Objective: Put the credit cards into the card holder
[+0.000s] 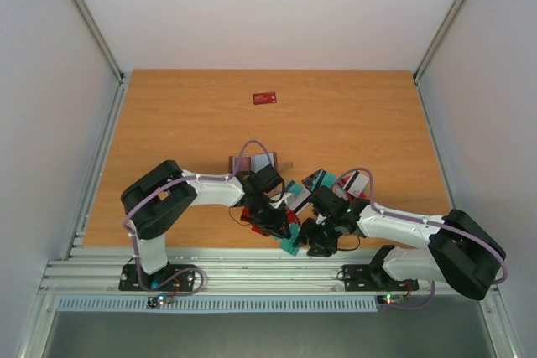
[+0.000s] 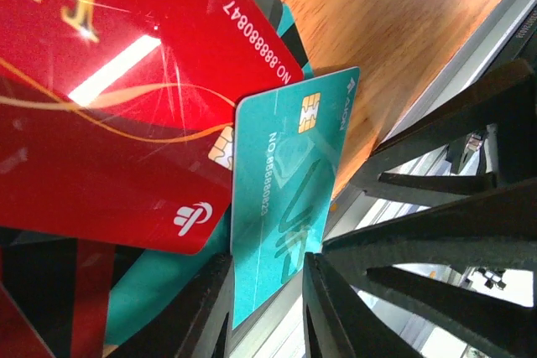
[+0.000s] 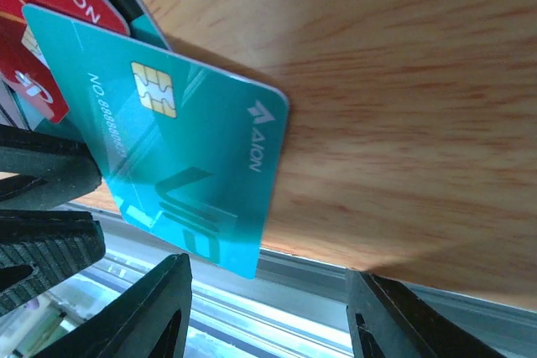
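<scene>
My left gripper (image 2: 267,262) is closing on a teal credit card (image 2: 281,182) with a gold chip, its lower end between the two black fingers. This teal card (image 3: 185,148) hangs over the table's near edge, and its corner reaches between the jaws of my right gripper (image 3: 268,266), which stands open and clear of it. Both grippers meet near the front edge, left gripper (image 1: 285,230) beside right gripper (image 1: 312,241), with the teal card (image 1: 291,246) below them. Red cards (image 2: 109,123) lie just behind it. The brown card holder (image 1: 243,163) rests behind the left arm.
Several more cards (image 1: 336,182) in teal, white and red lie heaped behind the right wrist. One red card (image 1: 264,98) lies alone at the far middle of the wooden table (image 1: 185,123). A metal rail (image 1: 252,266) runs along the near edge.
</scene>
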Action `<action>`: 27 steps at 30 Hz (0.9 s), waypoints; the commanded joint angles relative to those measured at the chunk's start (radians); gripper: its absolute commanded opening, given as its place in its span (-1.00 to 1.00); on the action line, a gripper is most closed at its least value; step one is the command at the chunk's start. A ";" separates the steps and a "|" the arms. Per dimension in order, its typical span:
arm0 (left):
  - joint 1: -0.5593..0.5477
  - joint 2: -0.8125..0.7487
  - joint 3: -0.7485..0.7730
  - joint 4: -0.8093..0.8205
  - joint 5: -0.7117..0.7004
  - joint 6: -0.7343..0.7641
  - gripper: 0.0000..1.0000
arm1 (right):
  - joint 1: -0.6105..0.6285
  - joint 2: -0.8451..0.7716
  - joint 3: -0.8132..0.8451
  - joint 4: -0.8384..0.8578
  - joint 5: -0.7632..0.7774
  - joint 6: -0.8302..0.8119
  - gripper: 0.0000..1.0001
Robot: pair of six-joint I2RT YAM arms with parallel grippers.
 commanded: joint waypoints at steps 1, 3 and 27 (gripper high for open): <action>-0.012 0.031 -0.010 0.027 -0.009 -0.008 -0.51 | 0.015 0.024 -0.029 0.143 -0.029 0.055 0.03; -0.012 0.031 -0.015 0.036 -0.004 -0.015 -0.52 | 0.016 0.039 -0.042 0.183 -0.032 0.067 0.03; -0.036 0.039 -0.060 0.115 0.026 -0.074 -0.54 | 0.022 -0.057 -0.096 0.191 0.067 0.121 -0.54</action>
